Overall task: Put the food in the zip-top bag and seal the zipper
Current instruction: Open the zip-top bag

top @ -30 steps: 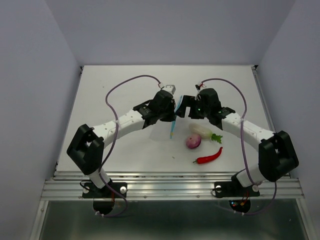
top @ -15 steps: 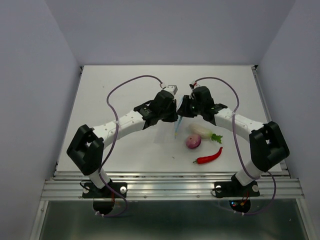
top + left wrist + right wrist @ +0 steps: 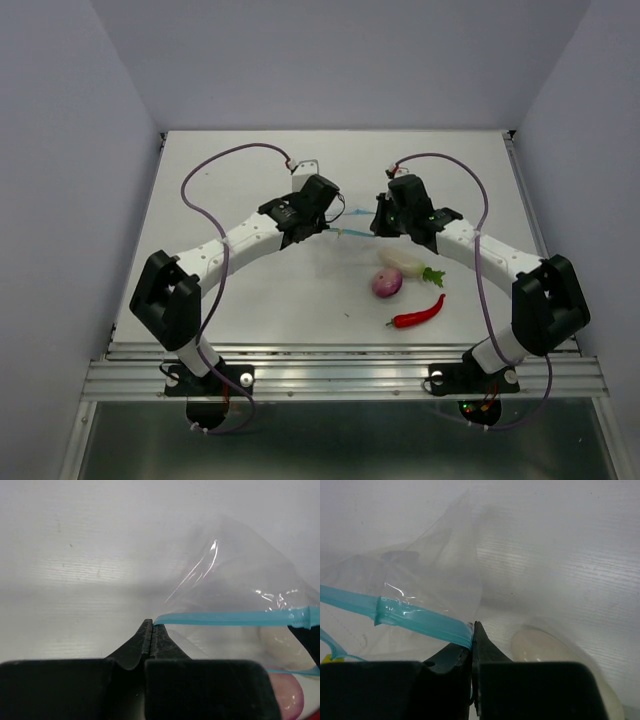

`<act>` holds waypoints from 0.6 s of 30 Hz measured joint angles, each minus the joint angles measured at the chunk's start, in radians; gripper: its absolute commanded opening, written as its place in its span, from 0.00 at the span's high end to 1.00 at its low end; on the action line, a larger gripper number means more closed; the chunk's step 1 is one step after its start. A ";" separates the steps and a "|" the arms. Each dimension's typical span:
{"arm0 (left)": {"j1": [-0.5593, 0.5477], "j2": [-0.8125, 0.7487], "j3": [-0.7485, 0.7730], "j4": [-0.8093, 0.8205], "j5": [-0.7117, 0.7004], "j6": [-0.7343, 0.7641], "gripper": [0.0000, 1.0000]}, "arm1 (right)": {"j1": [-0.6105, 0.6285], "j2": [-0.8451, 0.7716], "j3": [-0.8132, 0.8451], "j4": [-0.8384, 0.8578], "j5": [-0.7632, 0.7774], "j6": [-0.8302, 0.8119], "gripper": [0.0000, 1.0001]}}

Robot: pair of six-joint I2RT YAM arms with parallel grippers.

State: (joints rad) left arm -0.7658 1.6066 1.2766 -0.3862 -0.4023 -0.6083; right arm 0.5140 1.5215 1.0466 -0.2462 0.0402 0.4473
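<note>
The left pincer (image 3: 150, 626) and right pincer (image 3: 473, 628), each pinching an end of the zipper (image 3: 352, 233), had just drawn apart, stretching the zip-top bag (image 3: 235, 575) level at mid-frame, while radish (image 3: 402, 262), onion (image 3: 387, 283) and chili (image 3: 418, 315) lay unbagged on the desk (image 3: 250, 290).

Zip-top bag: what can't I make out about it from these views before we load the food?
- Top external: the zip-top bag shows only as two thin blue lines between the left gripper and right gripper; too small to judge whether its mouth is open.
- Left wrist: the zipper runs off the right edge; the fingers hide its pinched end.
- Right wrist: its other end runs off the left edge.
</note>
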 measured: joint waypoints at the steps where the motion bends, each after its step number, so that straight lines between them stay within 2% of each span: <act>1: 0.012 0.000 0.006 -0.015 -0.020 -0.010 1.00 | 0.002 -0.006 0.000 -0.008 0.007 -0.011 0.95; 13: 0.048 -0.005 0.071 -0.051 -0.082 -0.074 1.00 | 0.050 -0.058 0.097 -0.080 0.152 -0.113 0.96; 18: 0.048 -0.032 0.069 -0.032 -0.065 -0.040 1.00 | 0.050 -0.058 0.122 -0.097 0.155 -0.130 0.89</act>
State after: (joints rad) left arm -0.7181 1.5742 1.3453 -0.4183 -0.4671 -0.6479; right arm 0.5644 1.4631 1.1687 -0.3431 0.1951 0.3176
